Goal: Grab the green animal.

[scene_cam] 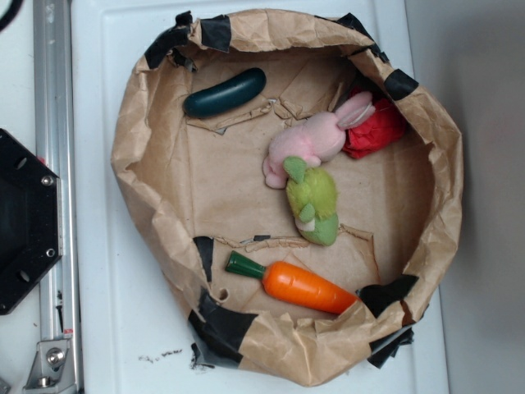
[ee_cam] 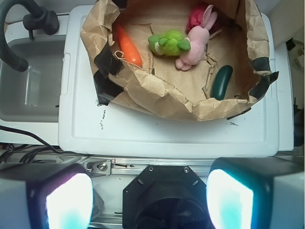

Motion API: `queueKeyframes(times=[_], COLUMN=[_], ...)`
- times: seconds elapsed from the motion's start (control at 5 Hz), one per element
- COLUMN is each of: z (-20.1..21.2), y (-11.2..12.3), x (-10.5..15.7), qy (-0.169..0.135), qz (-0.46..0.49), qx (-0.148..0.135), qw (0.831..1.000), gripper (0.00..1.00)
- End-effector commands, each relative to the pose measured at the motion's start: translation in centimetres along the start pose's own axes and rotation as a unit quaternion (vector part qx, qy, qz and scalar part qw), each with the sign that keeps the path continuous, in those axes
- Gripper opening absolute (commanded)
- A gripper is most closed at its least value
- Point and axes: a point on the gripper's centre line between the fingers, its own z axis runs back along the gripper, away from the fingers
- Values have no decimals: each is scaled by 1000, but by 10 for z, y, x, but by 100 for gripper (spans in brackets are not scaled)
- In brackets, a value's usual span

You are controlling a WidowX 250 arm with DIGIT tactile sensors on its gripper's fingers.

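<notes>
Hovering gripper (ee_cam: pixel 149 200): seen only in the wrist view, its two pale glowing pads (ee_cam: pixel 69 202) sit at the bottom corners of the frame, spread wide apart with nothing between them and nothing touched; it hangs over the black hexagonal robot base (ee_cam: pixel 162 195), well apart from the toys.
Base and rail: a silver metal rail (scene_cam: pixel 51 189) runs along the 9 o'clock edge of the exterior view, with the black base plate just beside it.
Surface: a white plastic lid-like tabletop (scene_cam: pixel 115 320) carries everything; a few dark specks lie on it near 7 o'clock of the bowl.
Room: in the wrist view a grey sink-like tub (ee_cam: pixel 28 86) with a black hose (ee_cam: pixel 19 33) lies at 10 o'clock, and cables trail at 8 o'clock.
Container: a crumpled brown paper bowl patched with black tape (scene_cam: pixel 148 148) sits on the white top, its walls rolled up around the toys.
Green animal: the fuzzy yellow-green plush toy with darker green limbs (scene_cam: pixel 312 201) lies on its side near the bowl's centre, slightly toward 4 o'clock in the exterior view, untouched by the gripper.
Pink neighbour: a soft pink plush bunny (scene_cam: pixel 308 141) lies at 12 o'clock of the green animal, touching it.
Red item: a crumpled red cloth-like lump (scene_cam: pixel 376 131) rests at 2 o'clock in the bowl, against the bunny's ears.
Cucumber: a smooth dark green toy cucumber (scene_cam: pixel 225 92) lies at 11 o'clock, near the wall.
Carrot: a glossy orange plastic carrot with a green stem (scene_cam: pixel 299 285) lies at 6 o'clock, just below the green animal, apart from it.
</notes>
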Motion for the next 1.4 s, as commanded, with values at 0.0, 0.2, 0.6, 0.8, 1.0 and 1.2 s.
queueKeyframes(times=[0.0, 0.2, 0.6, 0.8, 1.0, 1.2], z=[0, -28, -96, -133, -163, -210], y=[0, 10, 23, 26, 26, 12], x=[0, 47, 144, 156, 158, 151], qy=[0, 112, 63, 36, 10, 56], qz=[0, -116, -361, -475, -546, -651], qx=[0, -20, -37, -25, -20, 20], qw=[1000, 987, 930, 879, 837, 757], gripper=[100, 100, 100, 100, 100, 100])
